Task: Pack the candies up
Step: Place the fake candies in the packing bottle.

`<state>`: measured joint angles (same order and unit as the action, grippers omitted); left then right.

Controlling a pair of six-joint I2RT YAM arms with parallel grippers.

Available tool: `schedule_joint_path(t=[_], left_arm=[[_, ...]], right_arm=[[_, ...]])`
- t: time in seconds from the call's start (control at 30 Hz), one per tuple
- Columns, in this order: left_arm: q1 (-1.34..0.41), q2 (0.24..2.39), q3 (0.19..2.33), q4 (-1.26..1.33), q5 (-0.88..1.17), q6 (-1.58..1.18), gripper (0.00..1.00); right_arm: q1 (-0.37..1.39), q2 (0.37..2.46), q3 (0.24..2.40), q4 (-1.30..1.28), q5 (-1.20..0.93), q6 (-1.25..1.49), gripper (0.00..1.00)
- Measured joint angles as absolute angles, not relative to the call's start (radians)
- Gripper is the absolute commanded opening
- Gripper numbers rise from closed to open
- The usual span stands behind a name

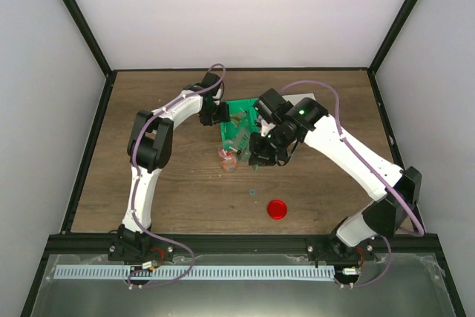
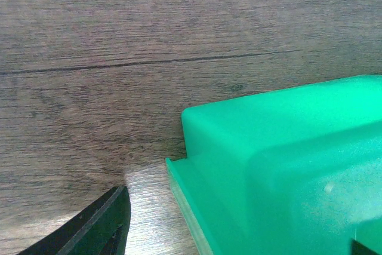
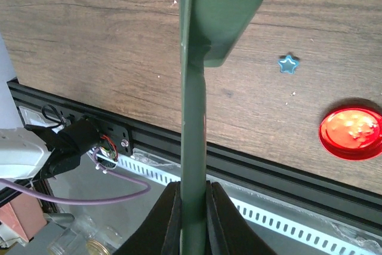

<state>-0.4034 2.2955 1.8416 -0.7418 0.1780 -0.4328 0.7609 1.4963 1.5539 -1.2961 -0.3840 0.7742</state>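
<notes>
Pinching the green scoop's handle is the right claw [image 3: 193, 190]; left claw [image 1: 214, 114] gapes wide.

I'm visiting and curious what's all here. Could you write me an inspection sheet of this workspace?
Surface: wooden table, a few pale crumbs.
Job's things: candies in green tray, some apparently in clear jar; red lid lying apart.
Clutter: small blue star.
Grippers: left gripper open astride the tray's corner; right gripper shut on green scoop.
Cables: purple cables looped along both arms.
Surroundings: white walls, black frame, metal ledge in front.
</notes>
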Motion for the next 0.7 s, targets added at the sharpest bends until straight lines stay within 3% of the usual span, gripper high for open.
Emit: schedule_joint_path(t=[0.7], left_arm=[[-0.390, 2.297, 1.836, -0.736, 0.194, -0.430, 0.60]], right_arm=[[0.782, 1.546, 1.607, -1.295, -0.327, 0.779, 0.01]])
